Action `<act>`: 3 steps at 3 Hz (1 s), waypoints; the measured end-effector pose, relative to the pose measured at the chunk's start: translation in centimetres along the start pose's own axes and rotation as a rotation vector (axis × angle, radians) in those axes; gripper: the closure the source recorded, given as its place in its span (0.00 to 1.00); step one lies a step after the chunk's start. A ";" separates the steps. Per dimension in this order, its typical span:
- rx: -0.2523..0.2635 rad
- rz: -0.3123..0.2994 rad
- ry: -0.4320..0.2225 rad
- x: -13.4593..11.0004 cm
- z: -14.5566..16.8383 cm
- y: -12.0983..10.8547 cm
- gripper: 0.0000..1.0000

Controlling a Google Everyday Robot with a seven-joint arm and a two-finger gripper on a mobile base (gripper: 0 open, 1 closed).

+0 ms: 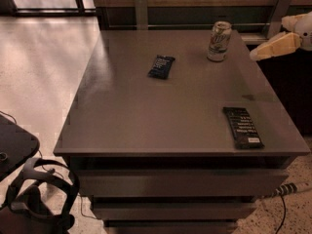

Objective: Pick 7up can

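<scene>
The 7up can stands upright near the far right of the grey table top. It has a pale whitish-silver body with green lettering and a shiny metal top. My gripper comes in from the right edge of the view, pale cream with a white body behind it. It hovers just right of the can, at about the can's height, with a small gap between them. It holds nothing that I can see.
A small dark snack wrapper lies flat at the table's middle back. A longer dark wrapper lies near the front right edge. Two metal posts stand behind the table. A black headset sits on the floor at front left.
</scene>
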State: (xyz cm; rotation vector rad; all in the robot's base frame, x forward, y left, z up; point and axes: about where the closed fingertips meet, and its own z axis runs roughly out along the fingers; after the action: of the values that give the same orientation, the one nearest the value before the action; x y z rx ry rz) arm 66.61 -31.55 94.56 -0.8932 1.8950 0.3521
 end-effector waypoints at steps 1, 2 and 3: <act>0.000 0.000 0.000 0.0 0.0 0.0 0.00; -0.004 0.022 -0.032 -0.1 1.9 -1.0 0.00; -0.005 0.046 -0.093 -0.3 4.2 -2.3 0.00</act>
State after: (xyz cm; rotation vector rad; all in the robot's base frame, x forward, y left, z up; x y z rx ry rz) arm 71.05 -30.60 93.08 -0.8241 1.8319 0.4194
